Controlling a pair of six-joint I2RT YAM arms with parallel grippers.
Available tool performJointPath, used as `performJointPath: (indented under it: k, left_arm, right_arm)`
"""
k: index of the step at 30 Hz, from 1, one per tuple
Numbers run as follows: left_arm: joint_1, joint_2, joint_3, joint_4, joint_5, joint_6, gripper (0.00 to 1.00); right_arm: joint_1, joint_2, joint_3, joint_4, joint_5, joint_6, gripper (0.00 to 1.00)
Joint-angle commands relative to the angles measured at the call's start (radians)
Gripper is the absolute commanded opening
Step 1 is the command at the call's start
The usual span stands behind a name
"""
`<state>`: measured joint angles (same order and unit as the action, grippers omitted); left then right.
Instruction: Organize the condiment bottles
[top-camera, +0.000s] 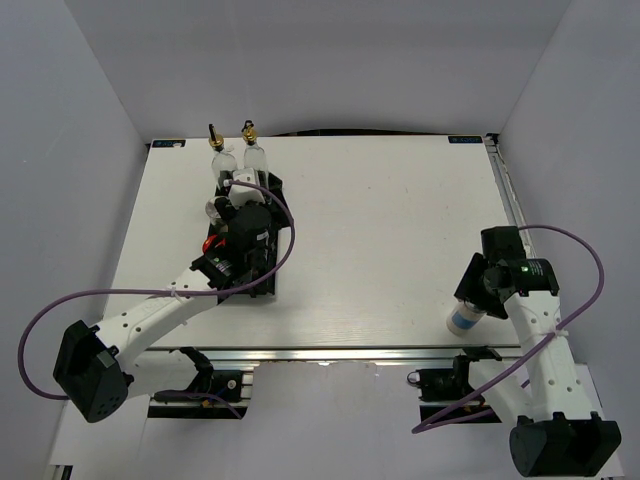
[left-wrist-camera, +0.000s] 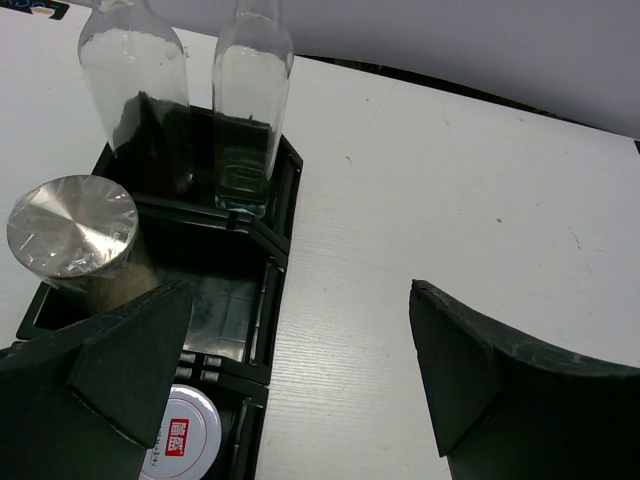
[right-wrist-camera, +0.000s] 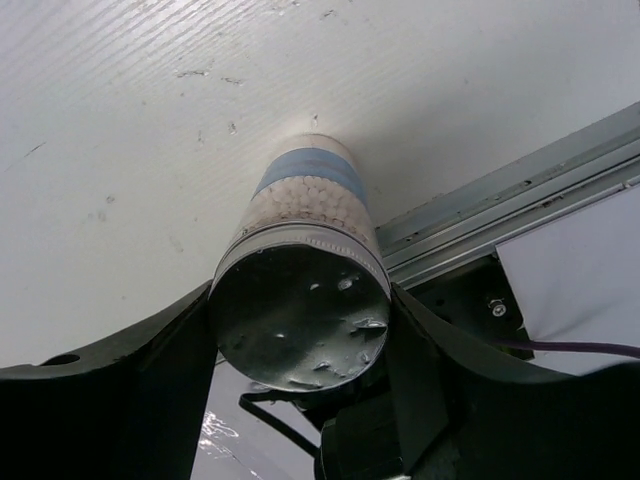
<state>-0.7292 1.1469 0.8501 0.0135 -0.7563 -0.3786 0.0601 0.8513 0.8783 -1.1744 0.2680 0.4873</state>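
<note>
Right end effector (right-wrist-camera: 300, 335) clamps the blue-white shaker (right-wrist-camera: 310, 190) at its silver-lid end (a shallow hold), tilted at the table's (top-camera: 400, 230) near edge — well apart from the black tray (left-wrist-camera: 292, 190). If it pivots in my pads (right-wrist-camera: 150, 400), it could drop past the rail (right-wrist-camera: 500, 200).

A lab test cell: bare white table (top-camera: 400, 250) on aluminium rails (top-camera: 330, 355), enclosed by plain grey walls (top-camera: 320, 60).

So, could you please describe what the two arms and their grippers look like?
The left arm and right arm have white perforated links, black joints and looping purple cables. The left gripper and right gripper have broad, black, wedge-shaped fingers.
</note>
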Motion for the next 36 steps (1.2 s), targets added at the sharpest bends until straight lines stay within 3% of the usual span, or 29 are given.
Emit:
performJointPath:
  k: [1, 8, 14, 18, 20, 24, 33, 36]
  left_arm:
    - [0.004, -0.03, -0.006, 0.016, -0.041, -0.013, 0.98]
    - [0.002, -0.022, -0.003, 0.013, 0.008, -0.023, 0.98]
    - [0.002, -0.033, -0.017, 0.011, 0.034, -0.055, 0.98]
    - [0.002, -0.036, -0.02, -0.007, 0.061, -0.088, 0.98]
    - [0.002, -0.047, -0.026, -0.042, 0.068, -0.104, 0.98]
    - [0.002, -0.087, -0.037, -0.13, 0.074, -0.155, 0.98]
    - [0.002, -0.255, -0.105, -0.317, 0.032, -0.252, 0.98]
    - [0.002, -0.288, -0.106, -0.397, 0.002, -0.273, 0.98]
  right_arm:
    - [0.0, -0.009, 0.079, 0.012, -0.071, -0.05, 0.17]
    - [0.001, -0.037, 0.208, 0.065, -0.202, -0.134, 0.01]
    - [0.035, -0.044, 0.229, 0.232, -0.34, -0.121, 0.0]
    - [0.173, -0.002, 0.246, 0.34, -0.319, -0.107, 0.0]
    - [0.255, 0.032, 0.26, 0.401, -0.221, -0.095, 0.0]
    - [0.446, 0.194, 0.32, 0.487, -0.127, -0.108, 0.0]
    - [0.639, 0.565, 0.559, 0.636, -0.159, -0.242, 0.0]
    - [0.699, 0.704, 0.727, 0.639, -0.176, -0.306, 0.0]
